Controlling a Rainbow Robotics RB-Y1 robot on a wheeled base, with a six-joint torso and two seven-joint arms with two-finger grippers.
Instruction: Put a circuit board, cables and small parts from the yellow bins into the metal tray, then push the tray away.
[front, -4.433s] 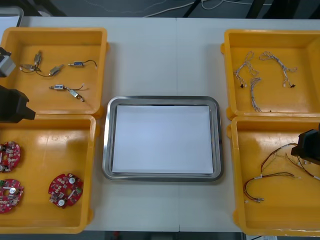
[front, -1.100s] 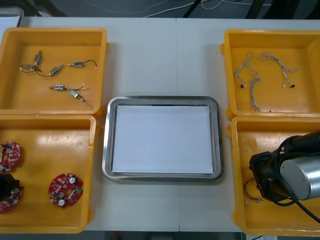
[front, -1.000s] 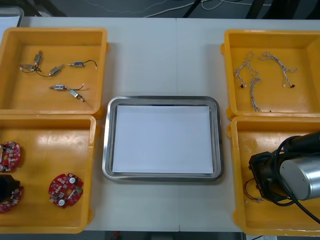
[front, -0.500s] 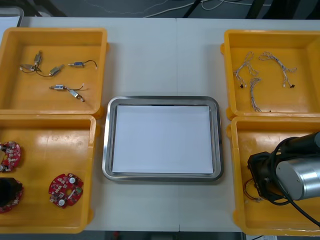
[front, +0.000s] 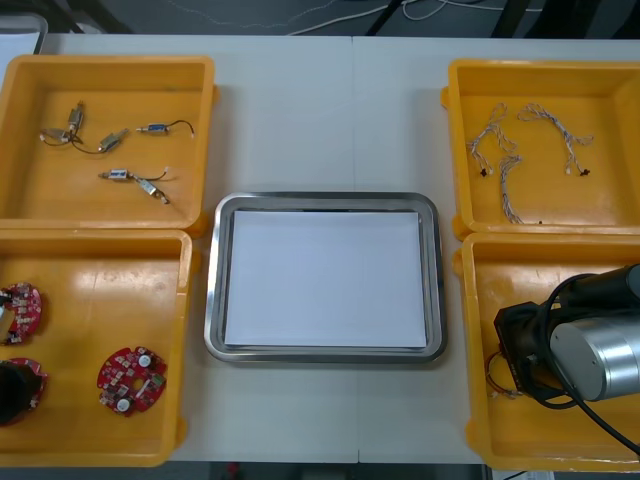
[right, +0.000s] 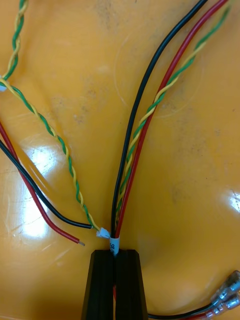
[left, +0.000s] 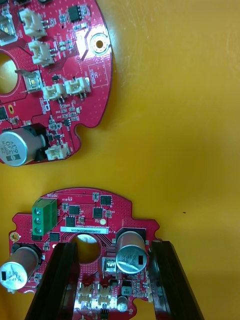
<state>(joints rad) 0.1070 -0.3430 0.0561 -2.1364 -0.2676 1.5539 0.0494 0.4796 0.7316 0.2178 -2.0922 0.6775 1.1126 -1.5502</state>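
Snagging is my main worry. My right gripper, down in the near right bin at the desk's near right corner, has its fingers pressed together on a cable bundle of black, red and twisted yellow-green wire. A loose cable ends just beside my fingertips, so I judge a lift could drag it up too, or pull the thin bundle out of my pinch. My left gripper stands spread astride a circuit board by the left edge of the near left bin. Closing could catch the silver can on it rather than its rim, or nudge the second board just beyond. The metal tray sits mid-desk, white inside, with only bin walls between. Small metal parts and blue-and-white cables lie in the bins along the far edge, well apart.
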